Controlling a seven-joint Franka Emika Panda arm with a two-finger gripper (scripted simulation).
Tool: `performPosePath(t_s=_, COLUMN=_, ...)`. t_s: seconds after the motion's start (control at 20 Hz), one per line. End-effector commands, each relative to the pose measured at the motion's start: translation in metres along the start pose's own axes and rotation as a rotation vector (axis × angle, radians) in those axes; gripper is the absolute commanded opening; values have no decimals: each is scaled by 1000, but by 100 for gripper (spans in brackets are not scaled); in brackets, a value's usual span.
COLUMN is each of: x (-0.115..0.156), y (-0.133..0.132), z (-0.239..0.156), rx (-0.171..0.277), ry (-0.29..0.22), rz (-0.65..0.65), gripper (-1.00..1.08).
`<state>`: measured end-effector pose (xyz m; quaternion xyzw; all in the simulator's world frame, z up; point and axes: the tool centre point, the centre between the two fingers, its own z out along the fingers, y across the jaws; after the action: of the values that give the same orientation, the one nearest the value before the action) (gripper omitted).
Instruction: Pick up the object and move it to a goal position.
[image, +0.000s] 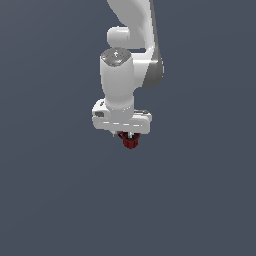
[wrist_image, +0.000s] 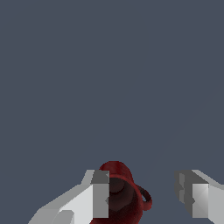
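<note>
Small dark red mug (image: 130, 142) w/ dark inside is seen at center of ext. view, directly under the white two-finger gripper (image: 128, 135). In wrist view, mug (wrist_image: 120, 197) sits between fingers (wrist_image: 99, 199), against one finger, apart from the other; jaws spread wide, nothing clamped.

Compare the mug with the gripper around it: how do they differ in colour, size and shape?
Colour: the mug is dark red with a dark inside; the gripper is white. Size: the mug is much smaller than the gripper, whose body partly hides it in the exterior view. Shape: the mug is rounded with a small loop handle; the gripper's fingers are blocky and flat-faced. The mug sits between the fingers, close against one.
</note>
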<state>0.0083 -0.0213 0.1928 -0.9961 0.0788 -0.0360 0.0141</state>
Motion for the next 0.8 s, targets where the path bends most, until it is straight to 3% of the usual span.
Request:
performPosePath(t_s=0.0, x=0, y=-2, z=-7, rx=10, ry=15, rz=30, gripper=28)
performPosePath(t_s=0.75, x=1, y=-13, z=-69, rx=66, ry=148, rz=273, gripper=28)
